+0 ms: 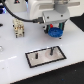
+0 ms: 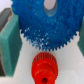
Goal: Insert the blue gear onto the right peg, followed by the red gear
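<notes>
While tool (image 1: 54, 31) grips blue gear (image 1: 54, 32), white table (image 1: 70, 70).

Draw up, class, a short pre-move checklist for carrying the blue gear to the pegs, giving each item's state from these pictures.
1. Blue gear between the hand's fingers: ok.
2. Grip firm: cannot tell.
3. Red gear apart from the blue one: ok; they do not overlap in the wrist view.
4. Plate with two pegs in view: ok.
5. Pegs free of gears: ok.
6. Blue gear above its peg: not ok.
</notes>
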{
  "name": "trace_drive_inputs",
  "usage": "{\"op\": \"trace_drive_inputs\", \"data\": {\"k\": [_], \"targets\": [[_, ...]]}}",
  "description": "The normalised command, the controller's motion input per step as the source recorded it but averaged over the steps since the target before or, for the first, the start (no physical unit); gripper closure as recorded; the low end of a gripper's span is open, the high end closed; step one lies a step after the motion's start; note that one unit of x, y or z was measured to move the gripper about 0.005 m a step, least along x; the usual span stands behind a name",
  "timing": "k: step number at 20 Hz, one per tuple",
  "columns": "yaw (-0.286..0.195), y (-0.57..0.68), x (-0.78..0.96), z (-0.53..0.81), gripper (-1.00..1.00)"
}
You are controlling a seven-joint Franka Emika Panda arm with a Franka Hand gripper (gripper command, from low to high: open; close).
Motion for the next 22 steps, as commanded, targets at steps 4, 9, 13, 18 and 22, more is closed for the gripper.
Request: {"op": "trace_drive_inputs", "data": {"k": [4, 9, 13, 18, 22], "targets": [[0.0, -0.09, 0.62, 0.47, 1.0], [0.0, -0.2, 0.67, 0.34, 1.0], [0.0, -0.29, 0.68, 0.21, 1.0], [0.0, -0.28, 0.69, 0.17, 1.0], [0.0, -0.25, 0.69, 0.1, 1.0]]}}
